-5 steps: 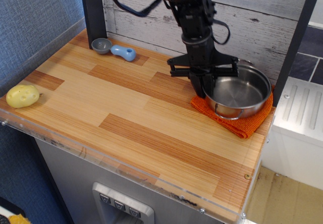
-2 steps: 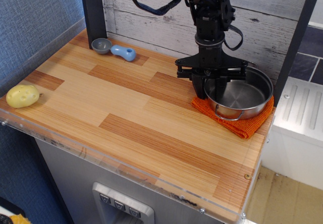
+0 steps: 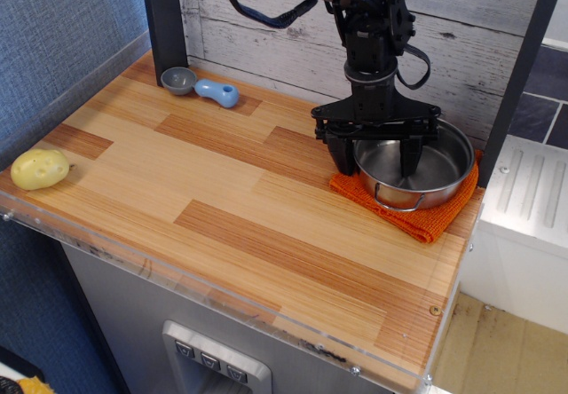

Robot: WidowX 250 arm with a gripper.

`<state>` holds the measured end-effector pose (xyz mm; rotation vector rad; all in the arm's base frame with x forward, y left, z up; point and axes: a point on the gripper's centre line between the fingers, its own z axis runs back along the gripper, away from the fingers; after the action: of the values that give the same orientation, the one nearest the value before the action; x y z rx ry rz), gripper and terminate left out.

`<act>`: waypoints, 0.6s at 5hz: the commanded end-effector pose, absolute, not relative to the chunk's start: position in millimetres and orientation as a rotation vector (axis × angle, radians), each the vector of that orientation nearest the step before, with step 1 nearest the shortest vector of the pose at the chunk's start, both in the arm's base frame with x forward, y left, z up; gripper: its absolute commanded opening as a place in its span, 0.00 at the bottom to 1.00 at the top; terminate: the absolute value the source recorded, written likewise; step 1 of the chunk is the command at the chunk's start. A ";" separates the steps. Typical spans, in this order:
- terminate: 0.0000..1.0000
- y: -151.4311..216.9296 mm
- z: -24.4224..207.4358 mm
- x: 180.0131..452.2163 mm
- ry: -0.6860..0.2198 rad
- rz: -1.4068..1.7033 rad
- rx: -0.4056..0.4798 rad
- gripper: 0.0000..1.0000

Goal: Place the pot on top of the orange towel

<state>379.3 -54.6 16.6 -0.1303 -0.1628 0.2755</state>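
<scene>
Pot: the pot (image 3: 424, 168) sits on the orange towel (image 3: 417, 216) at about 3 o'clock on the wooden counter (image 3: 240, 208), near the right edge. Its front wire handle points toward 6 o'clock and hangs over the cloth.

Towel: the orange towel shows as a strip along the pot's left and front sides. The pot covers most of it.

Gripper: the gripper (image 3: 373, 150) hangs straight down over the pot's left rim at about 9 o'clock of the pot. Its fingers are spread wide. One finger (image 3: 340, 153) stands outside the rim, over the towel. The other reaches down inside the bowl.

Grip: the fingers now straddle the wall without pinching it. A second ago they were close together on the left rim, so the pot has just been let go.

Shift: compared with a second ago, the pot and towel lie in nearly the same spot. The gripper has moved slightly to the right and opened.

Meaning for the task: the pot looks settled flat on the cloth, so the placing itself seems done. What remains, by my judgement, is a clean lift of the fingers up and away.

Risk: the inner finger could catch the rim on the way up and drag the pot off centre.

Elsewhere: a blue-handled scoop (image 3: 200, 85) lies at 11 o'clock, and a yellow potato (image 3: 39, 169) at 9 o'clock, both well apart from the pot.
</scene>
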 end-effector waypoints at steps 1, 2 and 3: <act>0.00 -46.4 69.3 384.5 -0.277 0.287 -0.158 1.00; 0.00 -44.5 82.8 382.3 -0.291 0.285 -0.160 1.00; 0.00 -41.0 101.4 377.6 -0.319 0.281 -0.156 1.00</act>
<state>375.6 -47.0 79.2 -0.1421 -0.2563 0.2824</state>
